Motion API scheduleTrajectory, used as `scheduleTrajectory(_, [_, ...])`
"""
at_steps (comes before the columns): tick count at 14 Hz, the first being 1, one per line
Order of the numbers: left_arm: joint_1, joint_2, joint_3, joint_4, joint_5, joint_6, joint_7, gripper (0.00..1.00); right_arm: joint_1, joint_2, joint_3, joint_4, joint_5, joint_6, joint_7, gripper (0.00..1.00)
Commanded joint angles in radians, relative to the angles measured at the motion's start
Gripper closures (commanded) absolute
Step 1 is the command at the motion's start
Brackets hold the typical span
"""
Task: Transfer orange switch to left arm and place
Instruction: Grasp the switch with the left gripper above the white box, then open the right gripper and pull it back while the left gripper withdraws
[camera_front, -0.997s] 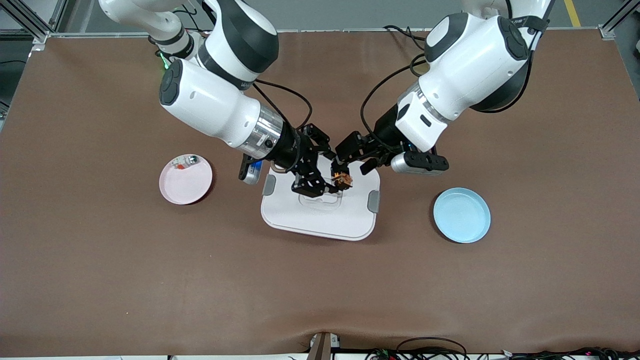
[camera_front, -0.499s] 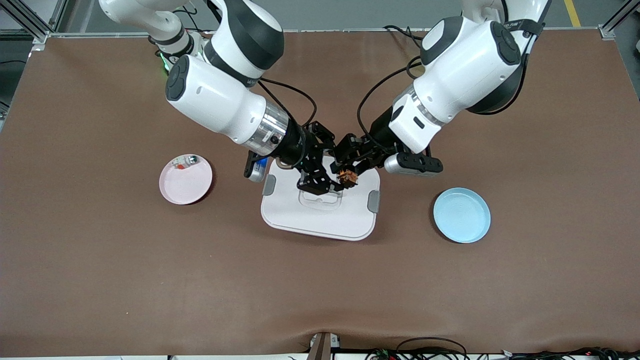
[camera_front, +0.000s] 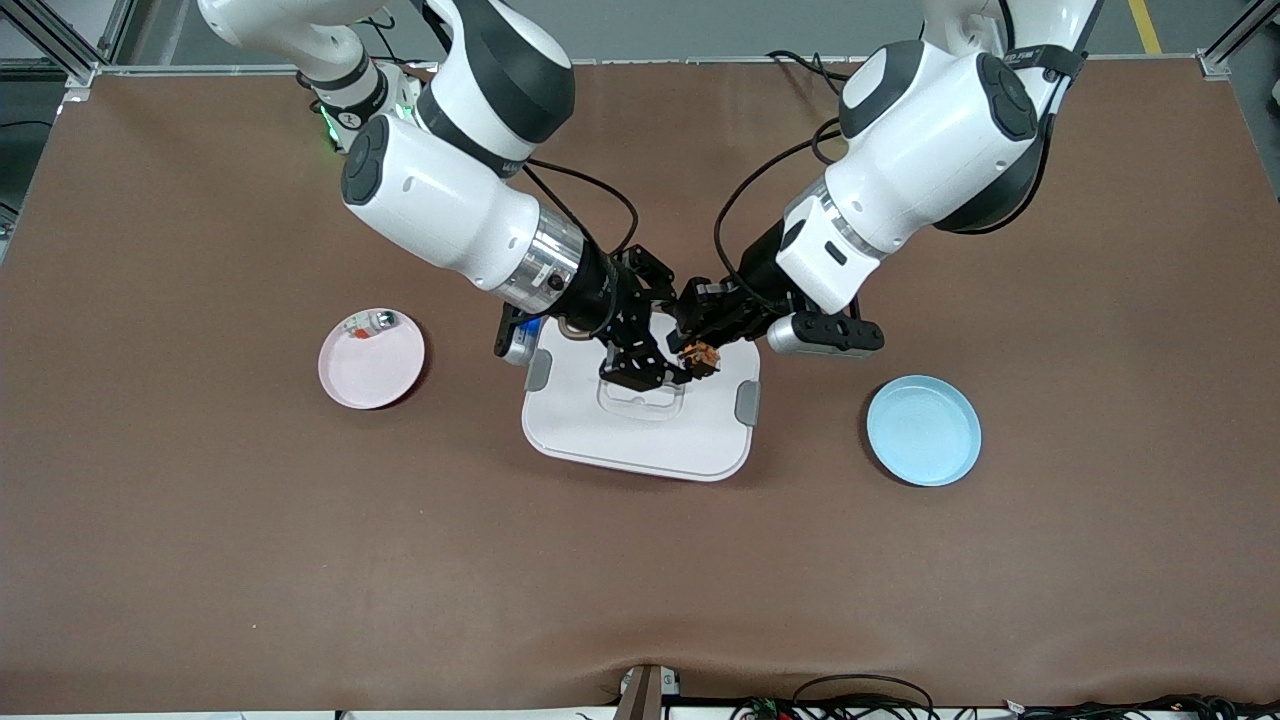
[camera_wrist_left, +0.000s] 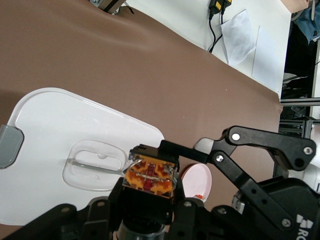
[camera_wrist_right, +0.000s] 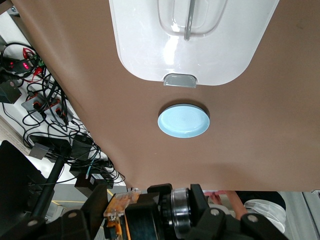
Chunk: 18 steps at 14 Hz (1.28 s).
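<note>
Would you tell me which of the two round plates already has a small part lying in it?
The pink plate, toward the right arm's end of the table, holds a small clear-whitish piece; the blue plate holds nothing.

Both arms reach inward, left end effector (camera_front: 697, 352) and right end effector (camera_front: 672, 372) clamped, tips meeting.

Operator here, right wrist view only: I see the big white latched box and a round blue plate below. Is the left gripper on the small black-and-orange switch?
Observer: Yes. The left gripper is shut on the orange switch, and the right gripper grips it too.
Operator: Where is the handover happening?
Observer: In the air over the white box, above its clear lid handle.
Operator: Anything at the right arm's end?
Observer: A round pink plate holding a small clear piece.
</note>
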Motion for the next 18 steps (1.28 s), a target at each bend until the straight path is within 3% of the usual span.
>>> scheduleTrajectory(1, [0.014,-0.006,0.003,0.007,0.086,-0.066,0.017,1.00,0.017,0.019,-0.009,0.037,0.014,0.012,0.019,0.31])
scheduleTrajectory(2, [0.015,-0.007,0.009,0.004,0.097,-0.078,0.019,1.00,0.018,0.020,-0.010,0.037,0.013,0.017,0.012,0.00])
scheduleTrajectory(6, [0.098,-0.015,0.009,0.003,0.117,-0.182,0.115,1.00,0.005,0.022,-0.010,0.037,0.013,0.015,0.004,0.00])
scheduleTrajectory(8, [0.136,-0.020,0.009,0.001,0.120,-0.244,0.190,1.00,-0.012,0.016,-0.012,0.037,0.011,-0.024,-0.136,0.00])
scheduleTrajectory(13, [0.237,-0.023,0.009,-0.002,0.215,-0.428,0.473,1.00,-0.124,-0.035,-0.021,0.035,-0.012,-0.410,-0.577,0.00])
scheduleTrajectory(15, [0.263,-0.026,0.010,-0.013,0.291,-0.501,0.580,1.00,-0.173,-0.062,-0.020,0.035,-0.118,-0.564,-0.742,0.00])
scheduleTrajectory(18, [0.319,-0.030,0.009,-0.056,0.353,-0.534,0.762,1.00,-0.192,-0.096,-0.023,0.035,-0.352,-0.720,-0.980,0.00])
